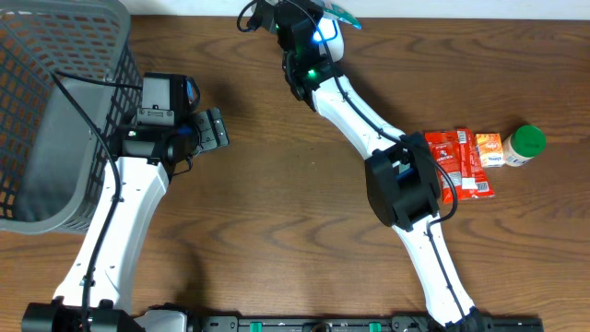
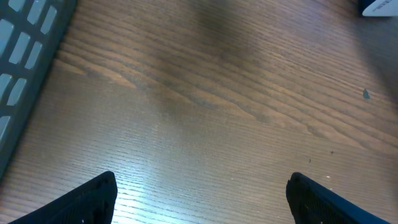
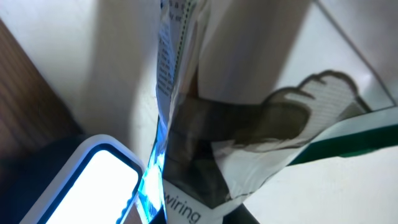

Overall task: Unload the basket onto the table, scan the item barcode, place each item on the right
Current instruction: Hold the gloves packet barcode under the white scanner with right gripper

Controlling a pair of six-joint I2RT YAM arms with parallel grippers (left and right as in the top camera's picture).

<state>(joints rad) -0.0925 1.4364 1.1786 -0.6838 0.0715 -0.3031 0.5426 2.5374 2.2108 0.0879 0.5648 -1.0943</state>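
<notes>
**A:** Right gripper (image 1: 318,20), what did you log?

**B:** It was at the far edge of the brown wood-grain table (image 1: 277,231), jaws pinched fully together on a thin, crinkled plastic packet (image 3: 249,149), white film with black print and a green stripe. From overhead only a teal-edged corner poked out past the fingers.

**A:** And the packet's position?

**B:** It was held off the table, hanging edge-on just beside a white-framed glowing panel (image 3: 102,180). Blue light ran along the packet's lower edge. Whether they touched, I couldn't tell. The print was too blurred to pick out a barcode.

**A:** Left gripper (image 1: 216,128)?

**B:** Spread wide with nothing between the fingers, only bare wood beneath. It sat just beside the grey plastic mesh basket (image 1: 55,111), well apart from the packet.

**A:** Anything else?

**B:** By the right arm's elbow lay flat red sachets (image 1: 458,161), a small orange sachet (image 1: 489,148) and a white bottle with a green cap (image 1: 525,145).
</notes>
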